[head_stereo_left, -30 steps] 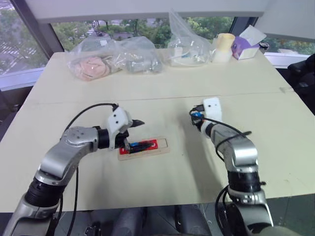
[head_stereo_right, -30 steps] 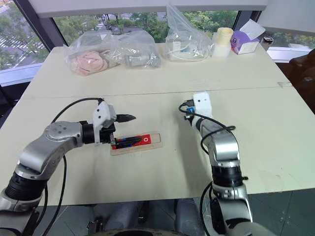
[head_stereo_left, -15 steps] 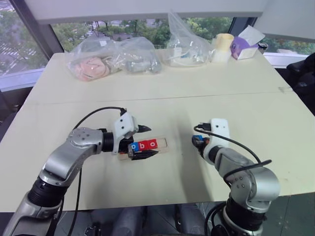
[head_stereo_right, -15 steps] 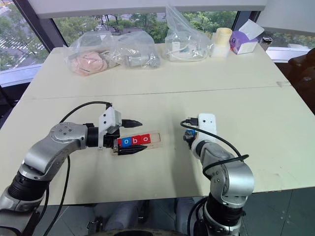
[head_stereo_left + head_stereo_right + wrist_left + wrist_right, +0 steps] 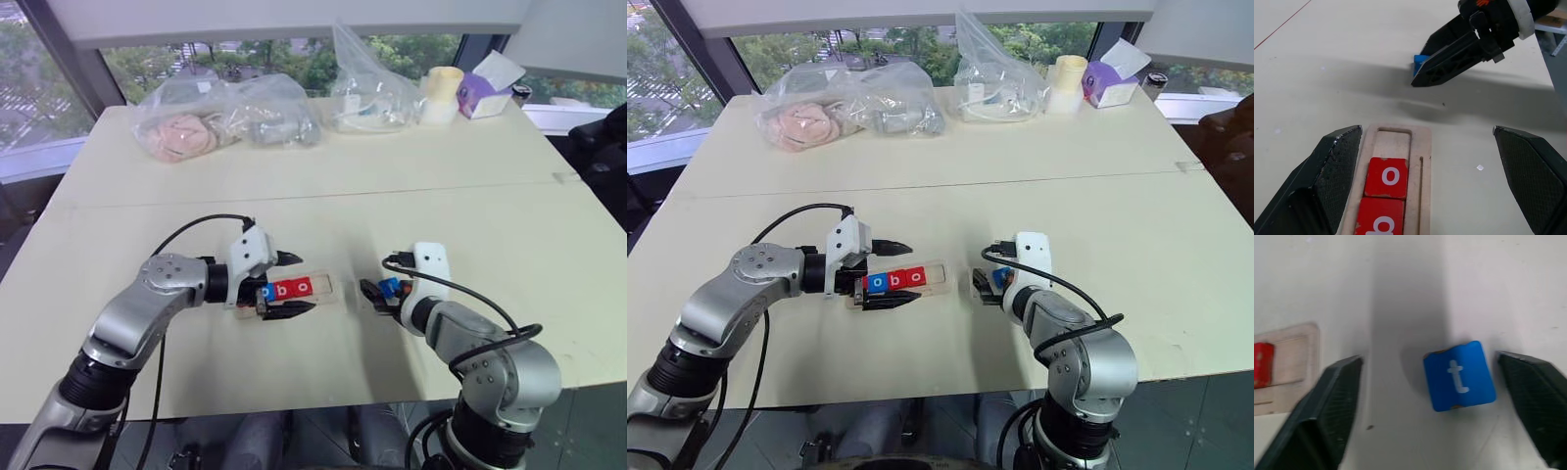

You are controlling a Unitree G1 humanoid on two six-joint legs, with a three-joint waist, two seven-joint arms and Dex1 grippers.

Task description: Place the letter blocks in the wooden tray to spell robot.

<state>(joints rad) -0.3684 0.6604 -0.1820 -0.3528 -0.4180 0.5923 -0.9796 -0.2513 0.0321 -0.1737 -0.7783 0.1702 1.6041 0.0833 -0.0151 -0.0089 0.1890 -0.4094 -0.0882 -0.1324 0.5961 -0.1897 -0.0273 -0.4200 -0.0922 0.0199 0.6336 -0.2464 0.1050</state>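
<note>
right wrist view: right gripper (image 5: 1427, 406) spread wide, blue t block (image 5: 1459, 376) seemingly loose between.

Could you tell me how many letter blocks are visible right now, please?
4. Three sit side by side in the wooden tray: a blue o block, a red b block, a red o block. The blue t block lies on the table. Another may be hidden behind the left gripper.

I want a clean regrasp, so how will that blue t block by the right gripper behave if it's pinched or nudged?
The blue t block looks rigid and small, so probably light. Lying flat on the table, it should slide rather than roll. The low edges leave the right gripper little to pinch.
</note>
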